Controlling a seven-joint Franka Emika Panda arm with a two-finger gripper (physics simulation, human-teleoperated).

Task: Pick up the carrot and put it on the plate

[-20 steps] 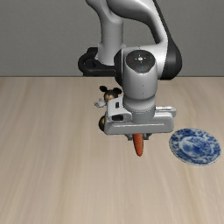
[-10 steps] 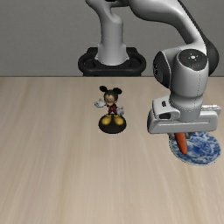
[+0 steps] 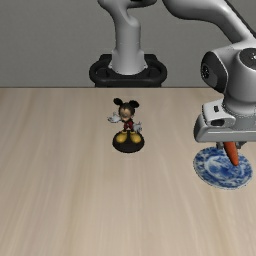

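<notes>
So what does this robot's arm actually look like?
The arm is glossy white and light grey, built from rounded tube-like segments with dark bands at the joints, on a black base. Its hand is a boxy pale grey block.

The gripper point(image 3: 232, 143) is pinching the carrot point(image 3: 233, 154), tip pointing down, over the plate point(image 3: 211, 168) at the exterior view's right. A Mickey figure point(image 3: 126, 124) is standing mid-table point(image 3: 60, 185), well apart.
</notes>
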